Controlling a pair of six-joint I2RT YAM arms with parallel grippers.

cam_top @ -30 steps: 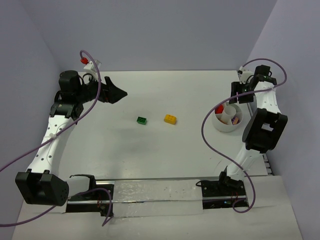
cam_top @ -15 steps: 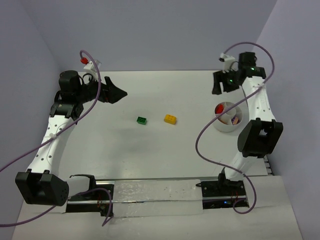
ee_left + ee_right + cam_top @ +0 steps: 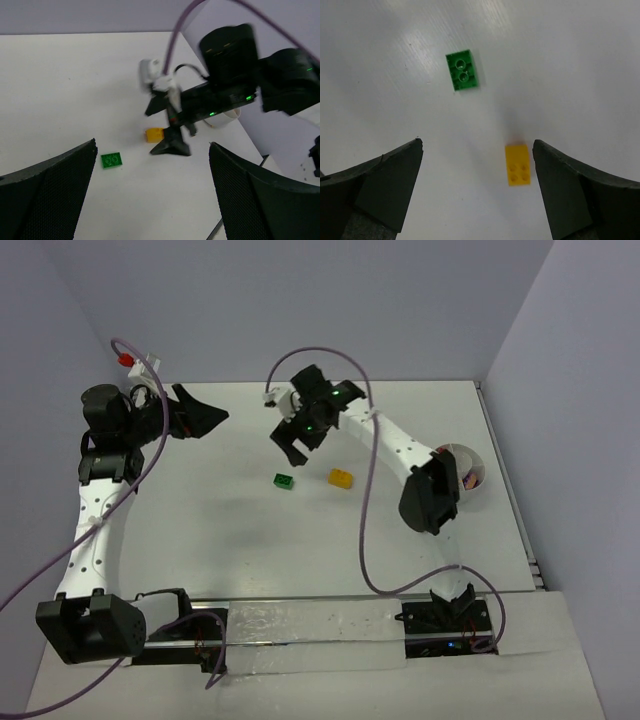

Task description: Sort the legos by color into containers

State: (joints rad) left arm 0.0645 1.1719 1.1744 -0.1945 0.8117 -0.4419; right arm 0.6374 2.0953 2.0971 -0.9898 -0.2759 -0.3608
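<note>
A green lego [image 3: 285,480] and a yellow lego [image 3: 341,478] lie on the white table near its middle. My right gripper [image 3: 291,443] hovers open and empty above and just behind them. Its wrist view shows the green lego [image 3: 463,71] ahead and the yellow lego [image 3: 518,164] between the open fingers, close to the right one; the gripper [image 3: 477,150] holds nothing. My left gripper [image 3: 207,419] is open and empty at the far left. Its view [image 3: 151,156] shows the green lego [image 3: 111,160] and yellow lego [image 3: 154,134]. The white cup [image 3: 479,489] stands at the right, partly hidden by my right arm.
My right arm [image 3: 400,445] stretches across the table from the right, its elbow over the cup. It fills the upper right of the left wrist view [image 3: 225,95]. Purple cables loop over both arms. Grey walls close the back and sides.
My right arm has swung from over the cup at the right to the middle, above the green and yellow legos. My left gripper has drawn back to the left.
</note>
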